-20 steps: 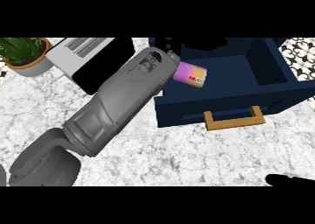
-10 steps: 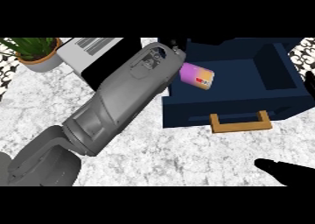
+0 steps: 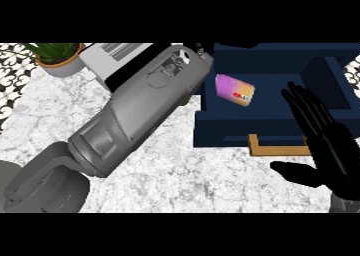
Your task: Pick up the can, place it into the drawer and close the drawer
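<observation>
A pink and purple can [image 3: 235,90] lies on its side inside the open navy drawer [image 3: 220,132], near its left wall. The drawer's wooden handle [image 3: 275,148] faces me. My left forearm reaches diagonally up from the lower left and ends at the drawer's back left corner. It hides nearly all of the left hand [image 3: 201,49], which shows only as a black bit left of and above the can, apart from it. My right hand [image 3: 327,142] is open, fingers straight and pointing up, over the drawer's front right part and its handle.
A potted plant [image 3: 57,56] stands at the back left of the marble counter [image 3: 175,175]. Beside it is a white ribbed object [image 3: 116,52] with a black slab [image 3: 131,72] partly under my left forearm. Patterned tiles [image 3: 9,85] border the left edge.
My right hand has risen from the lower right corner to stand over the drawer's front. The can now lies clear of the left hand, inside the drawer.
</observation>
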`<state>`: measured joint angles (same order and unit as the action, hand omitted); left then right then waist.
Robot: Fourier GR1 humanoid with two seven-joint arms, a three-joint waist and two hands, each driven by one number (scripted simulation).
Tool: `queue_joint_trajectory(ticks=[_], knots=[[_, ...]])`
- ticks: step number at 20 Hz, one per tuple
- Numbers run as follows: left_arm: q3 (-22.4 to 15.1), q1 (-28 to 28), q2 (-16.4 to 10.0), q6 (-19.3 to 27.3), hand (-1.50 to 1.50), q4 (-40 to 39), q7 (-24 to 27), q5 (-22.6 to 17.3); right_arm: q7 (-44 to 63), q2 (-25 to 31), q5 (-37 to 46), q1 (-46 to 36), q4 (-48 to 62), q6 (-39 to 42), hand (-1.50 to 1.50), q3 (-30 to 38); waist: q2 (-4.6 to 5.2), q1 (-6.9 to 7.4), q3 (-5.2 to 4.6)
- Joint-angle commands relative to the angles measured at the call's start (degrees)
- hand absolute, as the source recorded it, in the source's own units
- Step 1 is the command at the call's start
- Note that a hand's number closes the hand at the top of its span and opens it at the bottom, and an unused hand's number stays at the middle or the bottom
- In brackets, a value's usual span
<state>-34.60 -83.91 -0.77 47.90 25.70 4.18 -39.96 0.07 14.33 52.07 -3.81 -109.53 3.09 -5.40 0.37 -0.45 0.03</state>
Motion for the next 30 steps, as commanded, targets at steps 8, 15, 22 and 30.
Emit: queue_joint_trajectory(ticks=[8, 15, 22, 30], knots=[[-1.2, 4.1, -10.0, -1.7, -1.50, 11.5, -8.9, 4.0, -3.3, -6.3, 8.8, -7.7, 24.8, -15.8, -1.50, 0.2, -0.55, 2.12, 0.02], [-2.0, 9.3, -16.5, -1.4, -1.50, 22.3, -13.9, 6.0, -3.5, -7.4, 13.1, -14.8, 38.6, -21.7, -1.50, 2.3, -0.59, 3.30, 0.00], [-3.1, 13.7, -19.3, -1.1, -1.50, 30.1, -17.3, 7.2, -4.9, -5.3, 15.0, -24.2, 52.1, -27.4, -1.50, 7.6, -0.35, 3.87, 0.03], [-2.5, 19.3, -25.0, -2.6, -1.50, 37.8, -20.0, 7.4, -6.2, -6.0, 16.0, -32.9, 66.9, -38.6, -1.50, 12.2, 0.15, 5.71, 0.09]])
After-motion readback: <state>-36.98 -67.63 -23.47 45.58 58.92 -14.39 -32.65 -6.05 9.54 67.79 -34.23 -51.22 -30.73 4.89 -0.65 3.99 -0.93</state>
